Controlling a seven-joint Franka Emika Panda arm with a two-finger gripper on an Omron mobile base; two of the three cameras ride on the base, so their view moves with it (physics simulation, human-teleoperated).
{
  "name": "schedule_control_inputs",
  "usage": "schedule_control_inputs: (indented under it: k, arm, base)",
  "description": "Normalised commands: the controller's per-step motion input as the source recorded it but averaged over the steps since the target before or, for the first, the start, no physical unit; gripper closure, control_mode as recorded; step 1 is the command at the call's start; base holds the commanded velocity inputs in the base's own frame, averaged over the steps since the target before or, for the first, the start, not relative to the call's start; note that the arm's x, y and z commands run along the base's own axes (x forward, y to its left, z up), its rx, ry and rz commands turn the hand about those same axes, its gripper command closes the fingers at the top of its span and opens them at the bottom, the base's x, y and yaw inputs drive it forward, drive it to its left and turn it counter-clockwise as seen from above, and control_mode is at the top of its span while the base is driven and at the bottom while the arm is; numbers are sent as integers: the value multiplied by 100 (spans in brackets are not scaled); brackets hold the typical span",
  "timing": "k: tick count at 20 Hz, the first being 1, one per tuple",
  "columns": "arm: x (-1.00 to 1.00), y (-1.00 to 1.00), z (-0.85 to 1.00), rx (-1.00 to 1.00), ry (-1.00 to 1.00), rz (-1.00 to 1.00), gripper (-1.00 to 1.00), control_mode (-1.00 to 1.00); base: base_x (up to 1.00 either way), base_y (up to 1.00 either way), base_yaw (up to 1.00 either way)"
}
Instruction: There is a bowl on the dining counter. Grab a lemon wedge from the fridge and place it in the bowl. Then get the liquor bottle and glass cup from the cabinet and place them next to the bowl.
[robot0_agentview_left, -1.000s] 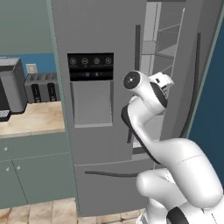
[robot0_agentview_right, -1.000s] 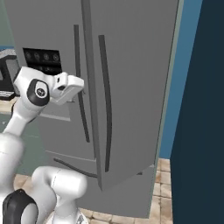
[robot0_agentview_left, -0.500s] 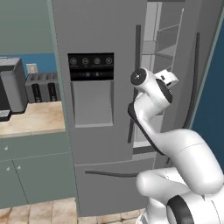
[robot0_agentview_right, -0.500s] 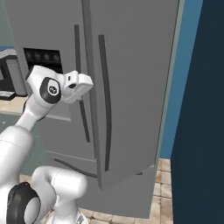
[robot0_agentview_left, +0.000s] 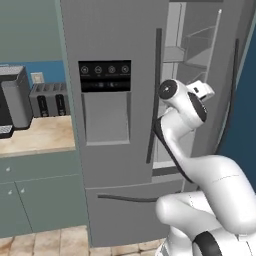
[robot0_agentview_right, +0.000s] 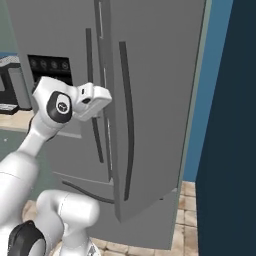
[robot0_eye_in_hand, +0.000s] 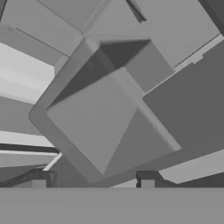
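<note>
The fridge (robot0_agentview_left: 120, 150) is a tall grey steel unit with a black dispenser panel (robot0_agentview_left: 105, 76). Its right door (robot0_agentview_right: 155, 110) stands swung open, and pale inner shelves (robot0_agentview_left: 192, 45) show behind it. My gripper (robot0_agentview_left: 206, 91) reaches into the gap between the doors at mid height, seen from the other side as a white hand (robot0_agentview_right: 102, 97) beside the dark handles. In the hand view the two fingertips (robot0_eye_in_hand: 39, 179) stand apart with nothing between them, facing a grey box-shaped bin (robot0_eye_in_hand: 109, 122). The lemon wedge, bowl, liquor bottle and glass cup are out of view.
A beige worktop (robot0_agentview_left: 35, 137) with a toaster (robot0_agentview_left: 47, 98) and a grey appliance (robot0_agentview_left: 12, 100) lies left of the fridge, over grey-green drawers (robot0_agentview_left: 40, 195). A dark blue wall (robot0_agentview_right: 230, 125) stands close on the right, beside the open door.
The arm has pushed the hand forward and to the right, deeper into the opening between the fridge doors. The fingers have drawn somewhat closer together.
</note>
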Motion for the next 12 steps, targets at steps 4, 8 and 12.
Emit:
schedule_control_inputs:
  k: [4,8,12]
  arm:
    - [-17,-79,-9,0,0,0,-100,-100]
    - [-3,-88,-11,3,3,-1,-100,-100]
    - [-3,-94,-12,3,3,-1,-100,-100]
  base:
    - [0,0,0]
    - [0,0,0]
    - [0,0,0]
